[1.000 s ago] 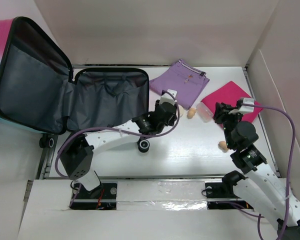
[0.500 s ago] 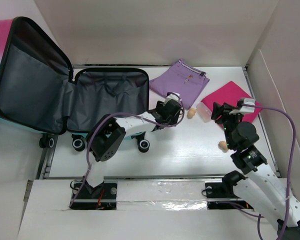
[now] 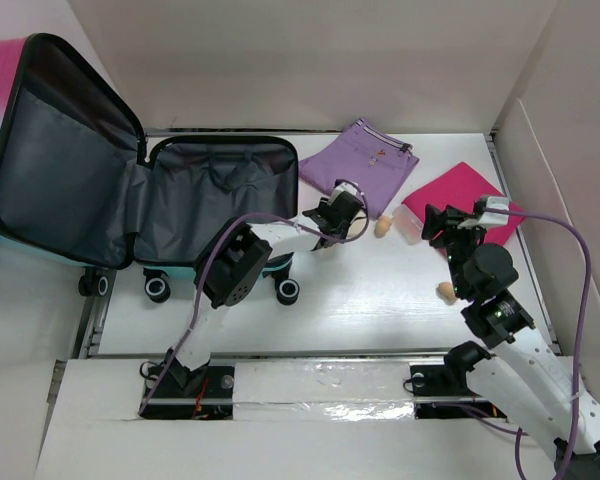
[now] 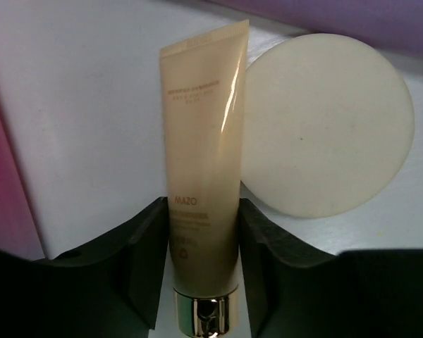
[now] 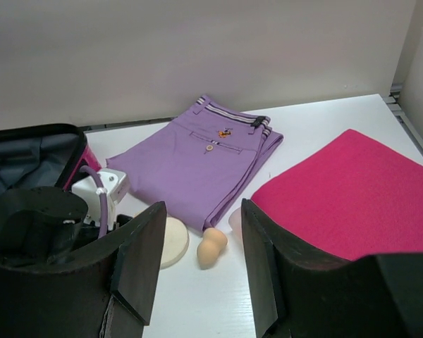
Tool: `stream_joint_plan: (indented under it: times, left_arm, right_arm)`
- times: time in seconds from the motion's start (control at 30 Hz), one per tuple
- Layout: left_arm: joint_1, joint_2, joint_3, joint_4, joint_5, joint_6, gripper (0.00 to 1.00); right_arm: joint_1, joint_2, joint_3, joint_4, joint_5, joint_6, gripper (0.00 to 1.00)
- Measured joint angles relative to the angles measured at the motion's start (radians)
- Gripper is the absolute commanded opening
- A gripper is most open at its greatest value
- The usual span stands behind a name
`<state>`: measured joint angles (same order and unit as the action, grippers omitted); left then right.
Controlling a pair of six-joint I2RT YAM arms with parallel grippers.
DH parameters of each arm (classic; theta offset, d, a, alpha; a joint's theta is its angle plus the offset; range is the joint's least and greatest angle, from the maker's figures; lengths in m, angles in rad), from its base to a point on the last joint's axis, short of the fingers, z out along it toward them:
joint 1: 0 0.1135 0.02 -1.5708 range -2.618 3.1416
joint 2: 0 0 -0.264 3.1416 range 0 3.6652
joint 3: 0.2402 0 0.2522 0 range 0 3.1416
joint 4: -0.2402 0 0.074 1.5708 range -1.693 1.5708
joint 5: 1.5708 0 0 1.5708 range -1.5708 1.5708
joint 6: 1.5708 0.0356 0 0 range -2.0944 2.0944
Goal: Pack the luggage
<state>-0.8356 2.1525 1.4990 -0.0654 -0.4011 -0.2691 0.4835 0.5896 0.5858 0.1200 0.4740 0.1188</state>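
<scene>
The luggage (image 3: 215,200) lies open at the left, its pink-to-teal lid (image 3: 70,170) standing upright and its dark grey lining showing. A corner of the luggage (image 5: 28,151) also shows in the right wrist view. My left gripper (image 3: 340,215) is down at the table top just right of the case. In its wrist view the left gripper (image 4: 203,211) is shut on a cream tube (image 4: 201,141) with a gold cap, both pads pressed to its sides. My right gripper (image 3: 442,225) stands open by the magenta cloth. Nothing lies between the right gripper's (image 5: 202,208) fingers.
Folded purple trousers (image 3: 365,160) lie at the back and a folded magenta cloth (image 3: 470,200) at the right. A round cream pad (image 4: 331,127) sits beside the tube. One beige sponge (image 3: 383,227) lies between the grippers. Another (image 3: 446,291) lies near the right arm.
The left arm has swung its elbow up and right, and its gripper shifted toward the purple trousers, opened wider, then shut on the tube. The right gripper opened wider.
</scene>
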Motion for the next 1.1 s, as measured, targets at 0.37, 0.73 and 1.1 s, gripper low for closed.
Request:
stream_joint_plan:
  times: [0.37, 0.73, 1.1]
  left_arm:
    - [-0.005, -0.177, -0.131, 0.015, 0.024, 0.010, 0.02]
    - [0.255, -0.772, -0.468, 0.272, -0.047, -0.157, 0.61]
    - [0.274, -0.824, -0.630, 0.303, -0.039, -0.265, 0.75]
  right_arm:
    - [0.000, 0.008, 0.000, 0.001, -0.005, -0.002, 0.53]
    - [0.000, 0.013, 0.000, 0.002, -0.026, -0.003, 0.53]
    - [-0.002, 0.101, 0.000, 0.017, -0.024, -0.014, 0.05]
